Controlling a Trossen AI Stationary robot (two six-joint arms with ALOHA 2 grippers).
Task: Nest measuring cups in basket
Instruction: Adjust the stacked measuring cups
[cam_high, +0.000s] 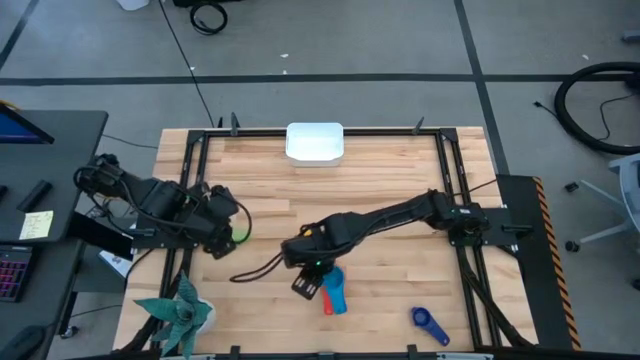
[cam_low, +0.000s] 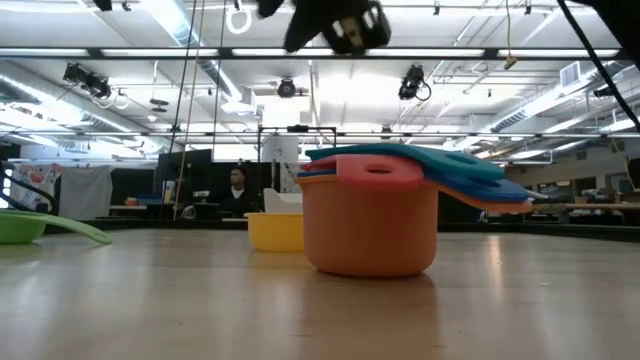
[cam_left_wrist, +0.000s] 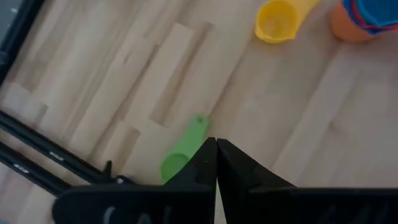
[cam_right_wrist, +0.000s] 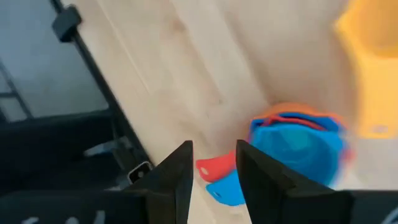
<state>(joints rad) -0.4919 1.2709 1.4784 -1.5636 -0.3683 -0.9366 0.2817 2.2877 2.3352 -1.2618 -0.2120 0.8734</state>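
Observation:
A nested stack of measuring cups (cam_low: 371, 222) stands on the table: an orange cup at the bottom, with red and light blue handles fanned out on top. From above, the top cup is light blue (cam_right_wrist: 298, 146). My right gripper (cam_right_wrist: 211, 169) hangs open above the stack, clear of it. A yellow cup (cam_low: 275, 230) stands just behind the stack. A green cup (cam_left_wrist: 183, 152) lies on the table under my left gripper (cam_left_wrist: 216, 163), which is shut and held above it. A dark blue cup (cam_high: 430, 324) lies near the front right. The white basket (cam_high: 315, 141) sits at the far edge.
A green artificial plant (cam_high: 180, 313) stands at the table's near left corner. Black frame rails (cam_high: 452, 190) run along the table's sides. Bare wood lies between the cups and the basket.

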